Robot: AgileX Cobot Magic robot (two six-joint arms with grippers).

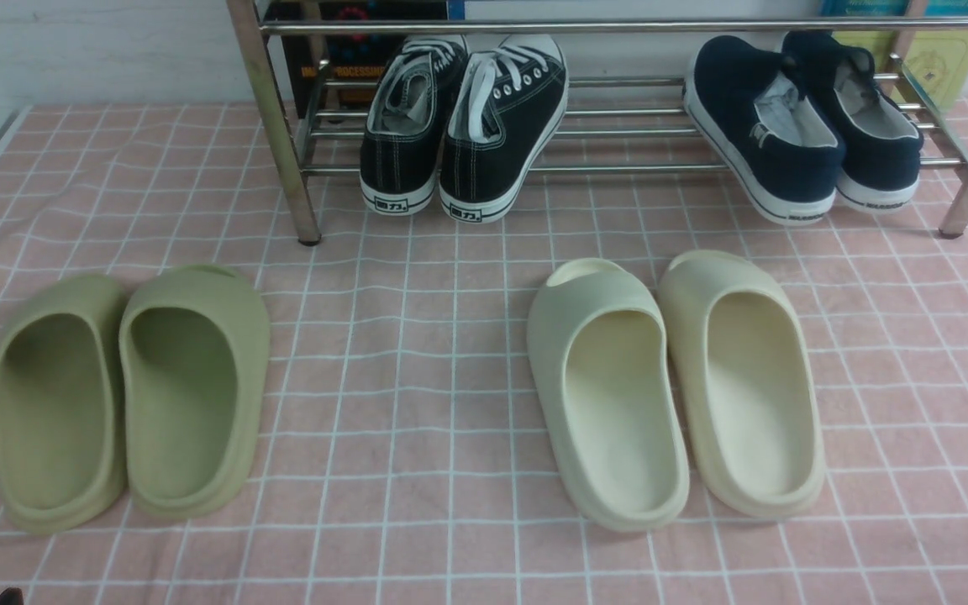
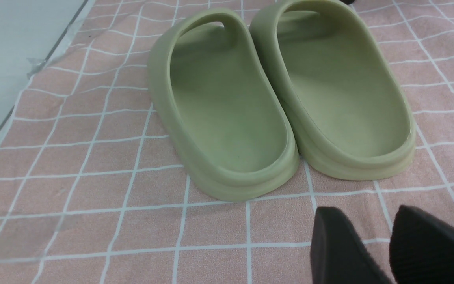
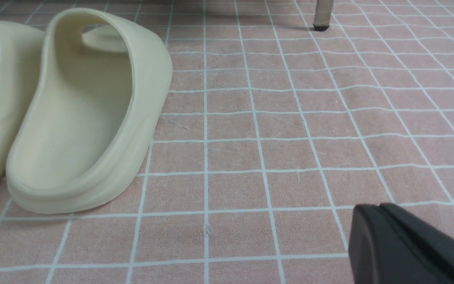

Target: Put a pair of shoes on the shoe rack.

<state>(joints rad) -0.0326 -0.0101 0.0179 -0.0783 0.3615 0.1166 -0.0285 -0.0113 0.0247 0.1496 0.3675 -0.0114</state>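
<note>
The pair of shoes point(image 1: 803, 126) is already on the shoe rack point(image 1: 618, 168), at its right end, with the toes toward the far wall and the heels toward the robot. The long axis of each shoe runs from front to back but is turned a little, so the heels lie more to the right than the toes. The shoes lean down toward the front, and their white heels pass over the front bar and seem to touch the surface point(image 1: 450, 378) or come just above it; I cannot tell which.

From here the main risk, in my judgement, is that the shoes slide forward off the thin bars, because only the bars hold them and the soles are tilted. A push from an arm moving near the rack could start this.

The left gripper point(image 2: 388, 244) is low over the surface, near the heels of the olive slides point(image 2: 282, 98), with its jaws a little apart and holding nothing. The right gripper point(image 3: 408, 244) is beside the cream slides point(image 3: 81, 118), its jaws together and empty
</note>
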